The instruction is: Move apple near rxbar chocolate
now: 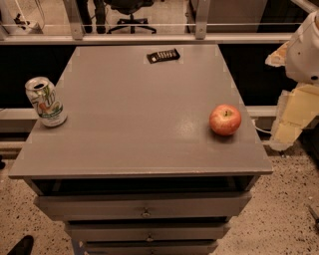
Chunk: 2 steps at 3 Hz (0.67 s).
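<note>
The red apple (225,119) with yellowish patches sits upright on the grey cabinet top (139,114), near its right edge. The rxbar chocolate (163,56), a flat black bar with white print, lies at the far middle of the top, well apart from the apple. My gripper (291,119) hangs off the right side of the cabinet, to the right of the apple and not touching it. It holds nothing that I can see.
A silver-green soda can (46,101) stands at the left edge of the top. Drawers (144,211) run below the front edge. A railing (149,37) and an office chair (130,12) are behind the cabinet.
</note>
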### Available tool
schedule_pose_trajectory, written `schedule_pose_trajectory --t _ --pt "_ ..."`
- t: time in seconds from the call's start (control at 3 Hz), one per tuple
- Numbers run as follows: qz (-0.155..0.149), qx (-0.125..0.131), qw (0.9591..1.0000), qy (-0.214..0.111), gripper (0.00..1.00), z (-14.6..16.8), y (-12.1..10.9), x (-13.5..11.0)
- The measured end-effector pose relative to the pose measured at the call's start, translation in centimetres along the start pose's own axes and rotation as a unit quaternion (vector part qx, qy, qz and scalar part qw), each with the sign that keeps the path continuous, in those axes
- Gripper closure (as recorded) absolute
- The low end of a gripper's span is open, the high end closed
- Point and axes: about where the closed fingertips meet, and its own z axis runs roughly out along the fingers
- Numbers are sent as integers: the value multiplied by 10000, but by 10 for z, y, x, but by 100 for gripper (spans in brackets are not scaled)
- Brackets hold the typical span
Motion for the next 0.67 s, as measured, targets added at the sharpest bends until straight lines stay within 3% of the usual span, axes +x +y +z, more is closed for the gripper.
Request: schedule_pose_trajectory --t 0.33,0.67 --pt "0 1 10000 0 0 0 0 0" --pt "88 -8 9994 -323 0 10 -4 6"
